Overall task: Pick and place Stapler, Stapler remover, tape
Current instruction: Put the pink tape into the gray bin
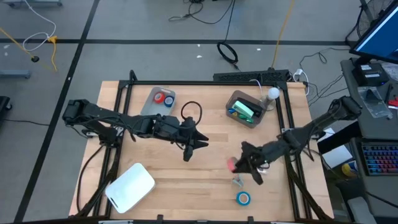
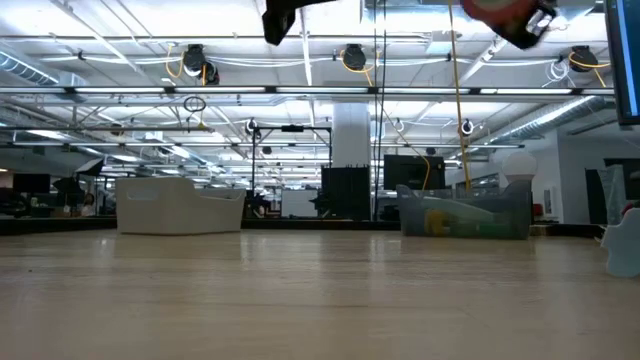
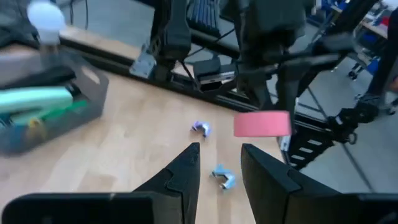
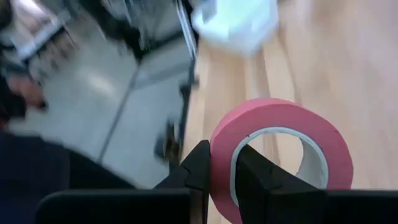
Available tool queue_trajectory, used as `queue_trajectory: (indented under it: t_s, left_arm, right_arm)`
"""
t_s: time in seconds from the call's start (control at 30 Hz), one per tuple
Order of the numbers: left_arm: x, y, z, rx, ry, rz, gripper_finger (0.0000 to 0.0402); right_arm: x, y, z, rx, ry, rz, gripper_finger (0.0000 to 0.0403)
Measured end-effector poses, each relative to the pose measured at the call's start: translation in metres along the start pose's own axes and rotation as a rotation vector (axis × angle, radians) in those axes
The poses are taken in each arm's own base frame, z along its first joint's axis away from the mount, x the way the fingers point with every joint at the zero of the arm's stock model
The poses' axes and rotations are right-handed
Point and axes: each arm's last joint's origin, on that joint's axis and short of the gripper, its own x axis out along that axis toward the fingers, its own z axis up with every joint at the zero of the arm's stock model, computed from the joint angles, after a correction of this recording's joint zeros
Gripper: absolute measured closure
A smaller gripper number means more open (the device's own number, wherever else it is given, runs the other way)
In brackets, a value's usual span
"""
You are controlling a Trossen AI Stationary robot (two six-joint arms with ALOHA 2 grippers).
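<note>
Right wrist view: red tape roll [image 4: 280, 155], wall pinched between the right gripper [image 4: 219, 171] fingers, riding clear above the table [image 1: 186, 174]. I am judging slip as the risk, the grip being thin. White box lying beyond it. Left gripper [image 1: 194, 144] hovering well apart, fingers spread, empty.

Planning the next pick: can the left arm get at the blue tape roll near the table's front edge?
Probably not easily. The blue tape roll lies on the right side, and the right claw, holding a red tape roll, hangs between it and the open left claw.
</note>
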Motion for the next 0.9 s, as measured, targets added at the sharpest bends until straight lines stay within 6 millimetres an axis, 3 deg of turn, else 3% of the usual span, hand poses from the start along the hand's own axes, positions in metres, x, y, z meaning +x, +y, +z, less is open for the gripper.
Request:
queue_trajectory:
  t_s: [0.2,0.43,0.9]
  left_arm:
    - [-0.001,-0.01,0.001,0.131,-0.058,0.038,0.0286]
    - [-0.003,-0.027,0.002,0.374,-0.14,0.061,0.0286]
    - [0.0,-0.029,0.001,0.611,-0.165,0.204,0.0286]
  right_arm:
    - [0.001,-0.004,0.027,-0.019,-0.21,0.06,0.0366]
    - [0.005,-0.012,0.046,0.003,-0.352,0.078,0.0365]
    - [0.023,-0.026,0.062,0.163,-0.448,0.19,0.0365]
